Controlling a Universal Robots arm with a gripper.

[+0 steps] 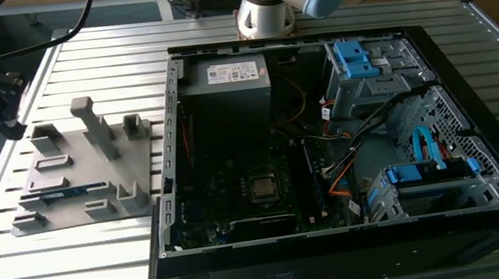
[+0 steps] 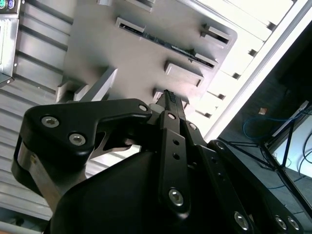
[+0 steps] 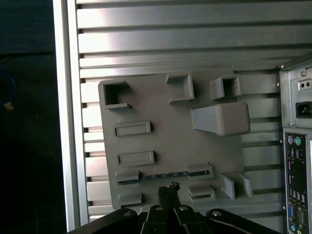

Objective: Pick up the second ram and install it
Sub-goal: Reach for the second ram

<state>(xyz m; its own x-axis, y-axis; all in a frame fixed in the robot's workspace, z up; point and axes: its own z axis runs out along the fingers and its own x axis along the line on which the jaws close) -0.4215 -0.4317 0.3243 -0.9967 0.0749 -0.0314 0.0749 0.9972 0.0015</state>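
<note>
hand: the hand (image 3: 168, 187) hangs over the grey fixture (image 3: 170, 139), near the fixture's edge that carries the slot. Fingers look clenched together with nothing between them.
second ram: the second ram (image 3: 165, 175) lies on its long edge in the fixture's slot, held between little grey blocks. In the exterior view its blue label (image 1: 65, 193) peeks out.
hand vs ram: in both wrist views the fingertips (image 2: 168, 95) sit close to the stick's middle. Not touching, they're well above it.
fixture: parked by the tabletop (image 1: 57, 277) edge on the exterior view's left, right beside the open PC case (image 1: 341, 264).
arm: the arm's base (image 1: 263, 2) stands at the tabletop's far edge, behind the case.
</note>
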